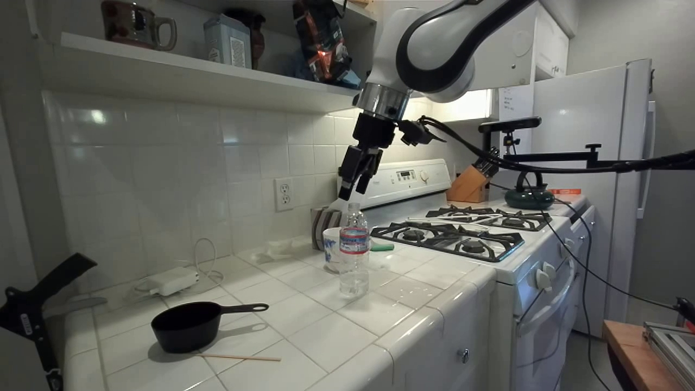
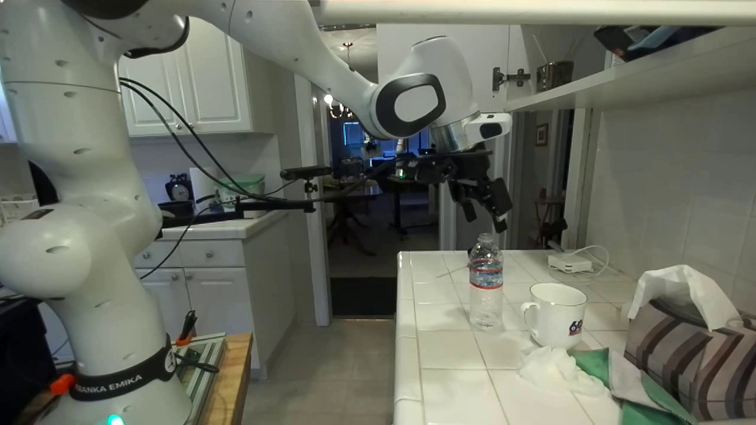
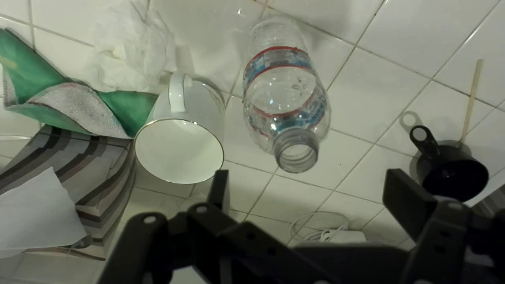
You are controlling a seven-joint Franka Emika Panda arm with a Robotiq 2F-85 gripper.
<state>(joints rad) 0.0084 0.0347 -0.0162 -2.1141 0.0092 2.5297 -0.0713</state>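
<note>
"Counter [image 1: 326, 342] of glossy white tile, wasn't it?"

"Yes; it filled the lower left in an exterior view, while a stove [image 1: 426, 185] stood right of centre and a white refrigerator [image 1: 578, 125] rose at the right."

"And the bottle [image 1: 354, 271]?"

"It stood upright on the counter near the frame's middle, just beside a white mug [image 2: 554, 321]."

"The gripper [image 3: 310, 189]?"

"It hung above the bottle, near but not touching, its fingers [image 3: 219, 191] spread."

We read "RANKA EMIKA" on the black band [image 2: 121, 378] around the arm's base [image 2: 147, 406], while the print on the bottle label [image 2: 486, 277] and white mug [image 2: 549, 316] is too small to tell.
</note>
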